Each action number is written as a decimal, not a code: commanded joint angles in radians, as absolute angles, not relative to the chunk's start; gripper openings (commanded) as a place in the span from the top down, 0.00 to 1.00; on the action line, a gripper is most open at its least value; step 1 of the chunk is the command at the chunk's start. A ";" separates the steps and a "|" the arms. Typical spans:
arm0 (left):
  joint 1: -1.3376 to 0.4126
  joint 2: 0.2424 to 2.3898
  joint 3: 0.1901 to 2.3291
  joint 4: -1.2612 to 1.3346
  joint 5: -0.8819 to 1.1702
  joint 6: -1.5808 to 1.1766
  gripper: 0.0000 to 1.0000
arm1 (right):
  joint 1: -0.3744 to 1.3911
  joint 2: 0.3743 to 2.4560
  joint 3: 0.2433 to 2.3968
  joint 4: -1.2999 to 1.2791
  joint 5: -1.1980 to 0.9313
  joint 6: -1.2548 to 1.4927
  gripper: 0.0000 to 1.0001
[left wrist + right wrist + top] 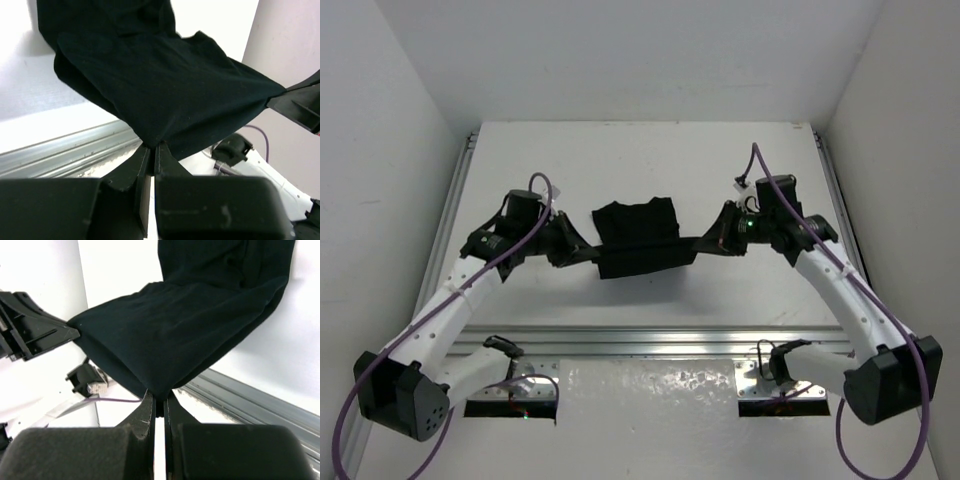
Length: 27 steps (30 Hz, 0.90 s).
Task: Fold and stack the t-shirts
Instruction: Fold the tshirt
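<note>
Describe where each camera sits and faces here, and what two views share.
Top external: fixed above and behind the arms, looking down at the table; shows both arms, with the black t-shirt stretched between the left end effector and right end effector.
Left wrist: on the left arm, looking along its own shut fingers at the pinched t-shirt.
Right wrist: on the right arm, likewise, its own fingers pinching the t-shirt.
Shared: both wrist views show the t-shirt and the opposite end effector.

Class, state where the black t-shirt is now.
In the top view, the black t-shirt is at the middle of the table, stretched between the left gripper and the right gripper, each pinching one end.
</note>
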State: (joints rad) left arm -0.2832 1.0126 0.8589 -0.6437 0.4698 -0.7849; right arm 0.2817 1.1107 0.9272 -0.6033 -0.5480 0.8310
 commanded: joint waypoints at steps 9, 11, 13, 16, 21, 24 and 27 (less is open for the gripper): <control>-0.278 1.189 1.135 -0.700 0.353 -0.703 1.00 | 0.275 1.388 1.245 -0.644 -0.541 0.739 1.00; -0.278 1.224 1.138 -0.674 0.356 -0.706 1.00 | 0.272 1.434 1.285 -0.635 -0.549 0.724 1.00; -0.276 1.250 1.144 -0.655 0.351 -0.709 1.00 | 0.267 1.505 1.314 -0.624 -0.549 0.710 1.00; -0.275 1.313 1.166 -0.628 0.344 -0.715 1.00 | 0.255 1.600 1.339 -0.600 -0.578 0.709 0.99; -0.261 1.440 1.250 -0.601 0.308 -0.723 1.00 | 0.232 1.733 1.446 -0.595 -0.589 0.692 1.00; -0.252 1.494 1.301 -0.588 0.291 -0.732 1.00 | 0.218 1.839 1.544 -0.629 -0.618 0.677 1.00; -0.233 1.549 1.328 -0.568 0.290 -0.736 1.00 | 0.210 1.945 1.670 -0.664 -0.624 0.658 1.00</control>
State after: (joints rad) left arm -0.2573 1.5261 1.2739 -0.6376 0.3073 -0.7273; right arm 0.2176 1.8973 1.5597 -0.6540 -0.5854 0.6930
